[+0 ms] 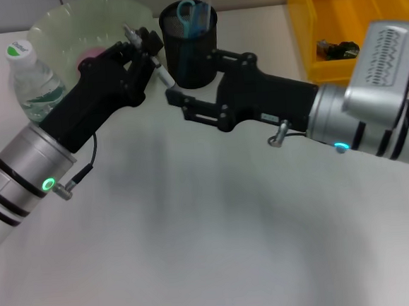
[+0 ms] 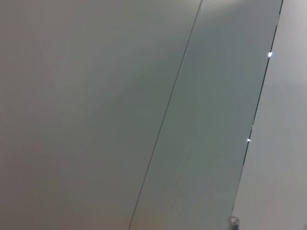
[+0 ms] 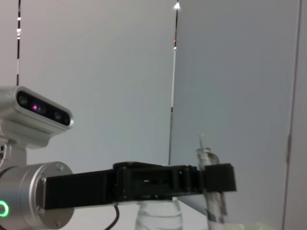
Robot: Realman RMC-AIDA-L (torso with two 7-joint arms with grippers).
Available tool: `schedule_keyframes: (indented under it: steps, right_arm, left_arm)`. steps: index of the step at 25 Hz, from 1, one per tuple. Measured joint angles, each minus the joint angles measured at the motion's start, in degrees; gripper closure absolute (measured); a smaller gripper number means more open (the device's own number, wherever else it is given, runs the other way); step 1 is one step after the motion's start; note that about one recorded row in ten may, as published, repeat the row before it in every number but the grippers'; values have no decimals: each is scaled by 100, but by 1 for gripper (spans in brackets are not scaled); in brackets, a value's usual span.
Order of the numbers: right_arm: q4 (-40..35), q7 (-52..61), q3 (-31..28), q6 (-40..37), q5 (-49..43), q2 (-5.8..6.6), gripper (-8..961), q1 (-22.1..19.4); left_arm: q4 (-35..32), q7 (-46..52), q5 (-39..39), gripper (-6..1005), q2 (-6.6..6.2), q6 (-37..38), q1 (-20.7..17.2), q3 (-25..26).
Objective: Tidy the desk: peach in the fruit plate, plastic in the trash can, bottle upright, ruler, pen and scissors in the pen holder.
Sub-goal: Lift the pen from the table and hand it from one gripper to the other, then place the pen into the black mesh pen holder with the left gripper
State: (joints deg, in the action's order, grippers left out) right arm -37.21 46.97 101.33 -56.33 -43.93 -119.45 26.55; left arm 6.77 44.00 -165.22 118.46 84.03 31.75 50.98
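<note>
My left gripper [image 1: 143, 48] is shut on a silver pen [image 1: 161, 73] and holds it tilted just left of the black mesh pen holder [image 1: 191, 55]. Blue-handled scissors [image 1: 192, 16] stand in the holder. My right gripper [image 1: 195, 77] is open, with its fingers near the pen's lower end. A pink peach [image 1: 89, 58] lies in the green plate [image 1: 60, 26]. The bottle [image 1: 32, 81] stands upright, at the left. The right wrist view shows the left gripper [image 3: 211, 179] gripping the pen [image 3: 207, 158], with the bottle [image 3: 158, 218] behind. Plastic is out of view.
A yellow bin [image 1: 307, 17] at the back right holds a small dark object [image 1: 338, 47]. Both forearms reach in over the white desk [image 1: 196, 231] from the sides. The left wrist view shows only pale wall panels and the end of the pen.
</note>
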Motion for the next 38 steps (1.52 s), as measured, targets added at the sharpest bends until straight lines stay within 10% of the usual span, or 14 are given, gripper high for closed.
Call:
schedule_keyframes:
  steps: [5,16,27,38]
  right_arm:
    - [299,56,-381,-229,-9,11,265,-101]
    - [1225,28,-917,-230,-10,12,188,-202]
    - [1439,21,-905,-225,-41,16,188,-189]
    - [1445,16,-877,-235,-60,24,188,-170]
  left_arm:
    - [141,-125,-1,857,12,-152,92,260]
    - [1492,-1366,-1,856,71,-1633,151,1255]
    - [1537,-1769,7,843,71,-3506,1121,1585]
    - [1543,-1907,7,769,71,-4320,1316,1599]
